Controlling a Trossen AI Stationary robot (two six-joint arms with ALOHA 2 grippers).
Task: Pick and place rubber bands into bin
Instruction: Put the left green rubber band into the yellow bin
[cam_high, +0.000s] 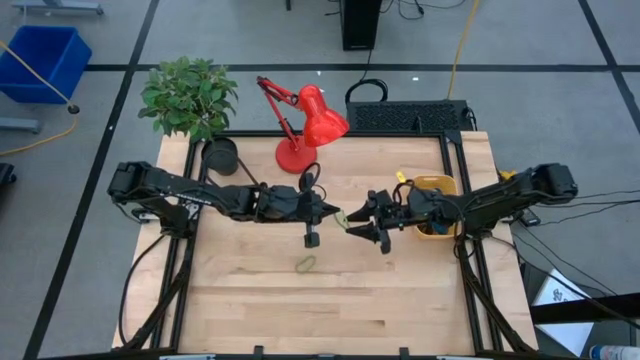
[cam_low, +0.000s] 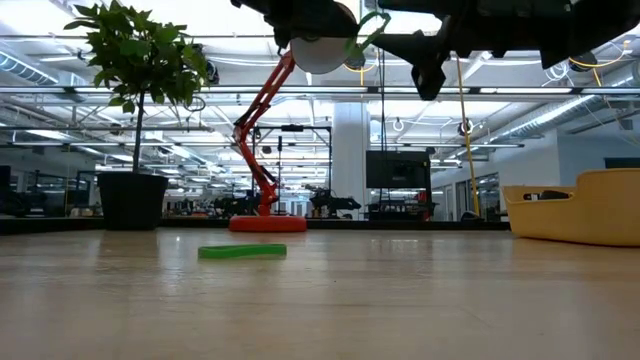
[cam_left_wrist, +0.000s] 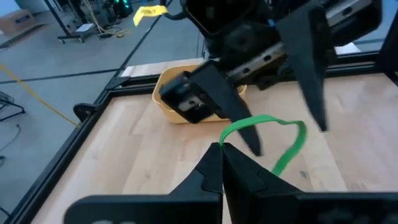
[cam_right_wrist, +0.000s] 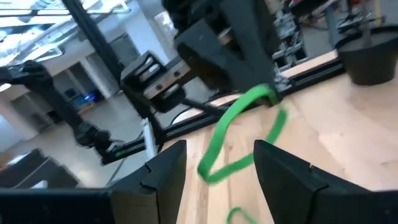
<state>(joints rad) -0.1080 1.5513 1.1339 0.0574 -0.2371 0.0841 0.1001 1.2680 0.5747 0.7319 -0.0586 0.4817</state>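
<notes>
Wooden table in a big open lab, red desk lamp (cam_high: 305, 125) and potted plant (cam_high: 190, 97) at its far edge, yellow bin (cam_high: 437, 187) just right of the lamp's side, beside the right arm. Both arms meet mid-table, between lamp and bin.

Left gripper (cam_left_wrist: 222, 154) is pinched tight on one end of a green rubber band (cam_left_wrist: 283, 144), which hangs in the air as a loose loop well above the wood. Right gripper (cam_right_wrist: 219, 163) faces it w/ fingers partly open, nothing held; the same green band (cam_right_wrist: 239, 134) dangles just in front of the gap, not yet between the pads. Looks like a handover from left to right, since the bin sits on the right arm's side.

A second green band (cam_high: 306, 264) lies flat on the table, nearer the front edge than the grippers, still to collect. Can't tell what's in the bin already.

To do this well: right should slide fwd until the loop's strand sits fully between its fingers, close firmly, and only then left lets go. Band is floppy and swings, so move slow & aim for the thicker doubled part, not the tip
</notes>
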